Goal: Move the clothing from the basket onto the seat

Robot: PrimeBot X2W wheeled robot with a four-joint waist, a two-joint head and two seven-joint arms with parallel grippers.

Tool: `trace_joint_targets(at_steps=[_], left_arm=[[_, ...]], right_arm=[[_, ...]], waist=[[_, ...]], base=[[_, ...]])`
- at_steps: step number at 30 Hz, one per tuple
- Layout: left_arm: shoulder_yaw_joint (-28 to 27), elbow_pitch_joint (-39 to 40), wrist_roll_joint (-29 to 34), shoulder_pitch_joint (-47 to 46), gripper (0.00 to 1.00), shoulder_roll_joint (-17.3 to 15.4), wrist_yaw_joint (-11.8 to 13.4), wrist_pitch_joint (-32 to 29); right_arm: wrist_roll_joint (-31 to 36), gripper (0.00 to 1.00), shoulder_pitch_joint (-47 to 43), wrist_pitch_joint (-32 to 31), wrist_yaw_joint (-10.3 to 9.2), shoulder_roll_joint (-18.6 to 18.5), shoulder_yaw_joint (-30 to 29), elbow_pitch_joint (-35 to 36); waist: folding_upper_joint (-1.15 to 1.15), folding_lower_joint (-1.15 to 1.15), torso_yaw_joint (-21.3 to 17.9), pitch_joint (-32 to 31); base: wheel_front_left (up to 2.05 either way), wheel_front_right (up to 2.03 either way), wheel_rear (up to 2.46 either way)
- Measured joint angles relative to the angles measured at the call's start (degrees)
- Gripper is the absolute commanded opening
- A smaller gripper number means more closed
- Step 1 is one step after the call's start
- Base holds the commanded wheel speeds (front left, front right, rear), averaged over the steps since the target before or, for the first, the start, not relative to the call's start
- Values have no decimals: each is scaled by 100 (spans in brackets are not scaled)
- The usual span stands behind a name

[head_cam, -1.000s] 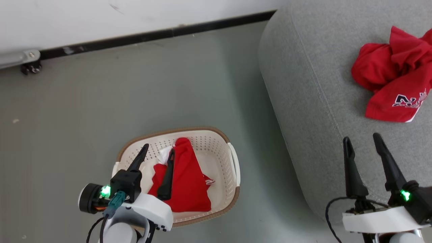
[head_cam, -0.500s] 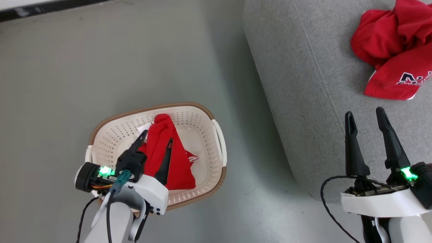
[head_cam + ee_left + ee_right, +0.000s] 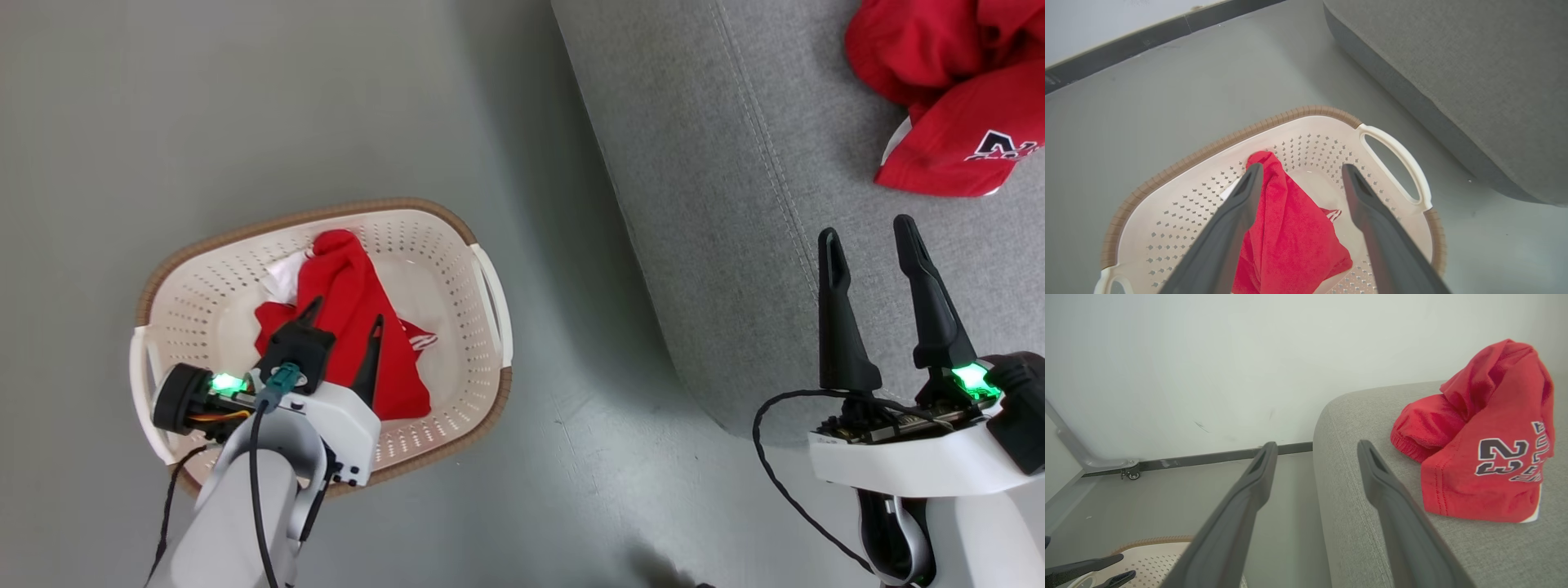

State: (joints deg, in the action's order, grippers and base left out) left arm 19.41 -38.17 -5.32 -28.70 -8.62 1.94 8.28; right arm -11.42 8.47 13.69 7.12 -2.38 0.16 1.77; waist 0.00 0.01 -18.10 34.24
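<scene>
A red garment (image 3: 351, 318) with a bit of white trim lies in the cream basket (image 3: 204, 286), which stands on the floor. My left gripper (image 3: 343, 314) hangs open just above that cloth, one finger on each side of its ridge (image 3: 1286, 228). The basket's brown rim (image 3: 1208, 151) and a white handle (image 3: 1396, 155) frame it in the left wrist view. A red pile of clothing (image 3: 947, 90) with dark "23" lettering (image 3: 1498, 453) rests on the grey seat (image 3: 718, 163). My right gripper (image 3: 865, 237) stands open over the seat's front edge, empty.
Grey floor (image 3: 204, 106) surrounds the basket, with a gap of floor between it and the seat. A white wall with a dark skirting strip (image 3: 1208, 457) and a small caster on a metal frame (image 3: 1128, 473) lie beyond. The seat (image 3: 1372, 522) rises well above basket height.
The head camera has tilted down, shifting the whole picture. My left gripper has sunk lower into the basket over the red garment. The right gripper holds its place, open.
</scene>
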Motion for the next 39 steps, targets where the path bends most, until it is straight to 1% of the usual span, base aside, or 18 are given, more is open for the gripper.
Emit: trace_joint_targets(at_steps=[6, 11, 26, 36, 39], left_arm=[[-34, -274, 51, -217, 100, -94, 1, -155], [-96, -490, 53, -459, 100, -255, 8, -274], [-140, -901, 211, -1105, 100, -485, 42, -535], [-147, -1140, 350, -1534, 100, -613, 175, -686], [-153, -1237, 393, -1636, 100, -679, 260, -770]], right_arm=[[-118, 100, 126, 45, 0, 0, 87, -29], [-229, 100, 153, 49, 0, 1, 205, -81], [-476, 100, 611, 51, 0, 4, 398, -166], [-633, 100, 810, 51, 0, 5, 454, -163], [-651, 100, 848, 51, 0, 7, 478, -159]], waist=[[0, 0, -158, 278], [0, 0, -284, 491], [0, 0, -612, 1036], [0, 0, -780, 1315], [0, 0, -826, 1380]], base=[[0, 0, 0], [0, 0, 0], [0, 0, 0], [0, 0, 0], [0, 0, 0]])
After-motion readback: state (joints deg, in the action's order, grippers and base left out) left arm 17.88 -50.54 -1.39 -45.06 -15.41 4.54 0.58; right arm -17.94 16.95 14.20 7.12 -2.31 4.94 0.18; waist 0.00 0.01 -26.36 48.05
